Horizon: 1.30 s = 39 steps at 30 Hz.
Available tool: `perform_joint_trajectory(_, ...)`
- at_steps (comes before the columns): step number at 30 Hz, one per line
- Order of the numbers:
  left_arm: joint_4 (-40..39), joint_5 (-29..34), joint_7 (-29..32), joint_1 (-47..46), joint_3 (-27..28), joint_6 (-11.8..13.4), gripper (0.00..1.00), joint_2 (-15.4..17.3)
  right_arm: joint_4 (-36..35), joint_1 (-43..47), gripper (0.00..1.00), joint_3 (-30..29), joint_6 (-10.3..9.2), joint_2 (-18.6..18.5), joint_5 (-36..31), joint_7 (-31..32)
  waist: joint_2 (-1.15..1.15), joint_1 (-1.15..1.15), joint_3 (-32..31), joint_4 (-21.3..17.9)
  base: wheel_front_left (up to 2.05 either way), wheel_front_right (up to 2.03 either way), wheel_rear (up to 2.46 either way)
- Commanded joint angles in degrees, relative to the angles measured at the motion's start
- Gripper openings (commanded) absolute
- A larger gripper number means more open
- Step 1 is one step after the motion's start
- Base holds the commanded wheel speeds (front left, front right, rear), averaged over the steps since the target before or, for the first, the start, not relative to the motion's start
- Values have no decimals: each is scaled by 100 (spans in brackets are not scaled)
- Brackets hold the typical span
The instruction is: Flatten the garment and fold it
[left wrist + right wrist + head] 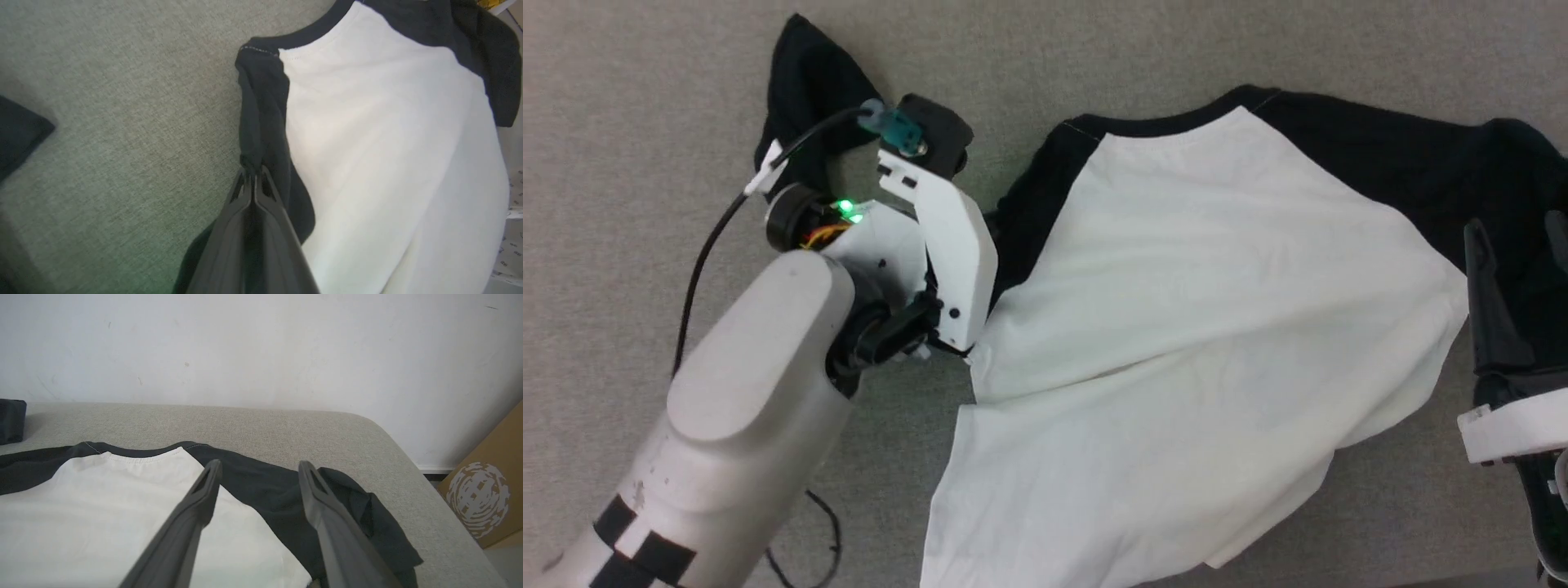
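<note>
The garment (1176, 286) lies spread on a grey fabric surface (621, 122), white body up, with black shoulders and a black collar band at the far side. My left gripper (254, 173) is shut on the bunched black sleeve (261, 122) at the garment's left edge; in the head view its white wrist housing (952, 245) covers the fingers. At the right edge my right gripper (1517, 237) hovers open over the other black sleeve (359, 506). Its two fingers (204, 494) stand apart with nothing between them.
The end of the garment's left sleeve lies at the far left of the surface. A black cable (703, 245) runs along my left arm. In the right wrist view the surface ends at a white wall (261, 347), with a cardboard box (486, 490) past its rounded right corner.
</note>
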Motion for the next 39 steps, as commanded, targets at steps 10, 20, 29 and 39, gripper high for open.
perform_joint_trajectory(10, -1365, -212, -1463, 1748, 740, 480, 0, 395, -249, 330, 100, 26, -12, -66, -79, 373, 0, 0, -658, 533, 0, 0, 0)
perform_joint_trajectory(20, -2246, -144, -1616, 2186, 834, 719, 0, 579, -79, -934, 100, 1141, -12, -1813, 909, 1827, 0, 0, -147, 756, 0, 0, 0)
perform_joint_trajectory(29, -2334, 109, -1656, 1520, 551, 603, 0, 207, 818, -2899, 100, 2892, -12, -3581, 1748, 3071, 0, 0, 513, 980, 0, 0, 0)
perform_joint_trajectory(39, -2348, 132, -1714, 1254, 373, 513, 0, -53, 1852, -4178, 100, 4465, -12, -4144, 2265, 3076, 0, 0, 866, 1341, 0, 0, 0)
